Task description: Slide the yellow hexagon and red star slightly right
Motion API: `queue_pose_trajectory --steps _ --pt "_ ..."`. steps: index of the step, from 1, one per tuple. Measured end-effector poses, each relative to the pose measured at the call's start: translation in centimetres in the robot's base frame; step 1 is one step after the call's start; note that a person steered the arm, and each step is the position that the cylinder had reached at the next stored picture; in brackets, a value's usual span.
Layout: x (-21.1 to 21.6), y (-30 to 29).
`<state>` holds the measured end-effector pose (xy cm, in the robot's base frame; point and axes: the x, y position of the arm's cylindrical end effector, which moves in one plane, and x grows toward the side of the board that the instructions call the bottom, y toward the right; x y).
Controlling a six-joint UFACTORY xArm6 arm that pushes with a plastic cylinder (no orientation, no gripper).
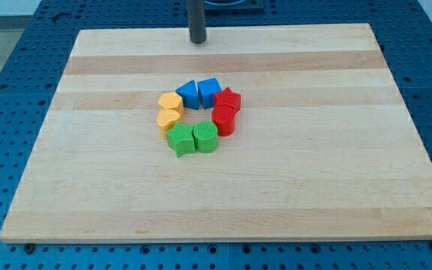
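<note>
Several blocks form a ring near the middle of the wooden board [313, 187]. The yellow hexagon [171, 102] sits at the ring's upper left, with a yellow heart-like block [168, 119] just below it. The red star [229, 99] sits at the ring's upper right, above a red round block [224, 119]. My tip [197, 40] stands near the board's top edge, well above the ring and apart from all blocks.
A blue triangle [189, 94] and a blue block [208, 91] form the ring's top. A green star [179, 139] and a green round block [205, 138] form its bottom. Blue perforated table [6, 90] surrounds the board.
</note>
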<state>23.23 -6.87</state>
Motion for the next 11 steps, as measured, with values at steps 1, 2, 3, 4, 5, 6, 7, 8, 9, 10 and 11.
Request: queue_pose_trajectory --steps 1,2,3,4,5,6,7,8,9,10,11 --pt "3.4 -1.6" --pt "2.5 -1.8" --pt "3.4 -6.3" --pt "4.0 -7.5" --pt "8.6 -8.7" --pt "11.8 -8.7" --pt "15.4 -8.7" --pt "15.7 -8.7" --pt "20.1 -8.6" --pt "18.7 -7.7" --pt "18.7 -2.1"
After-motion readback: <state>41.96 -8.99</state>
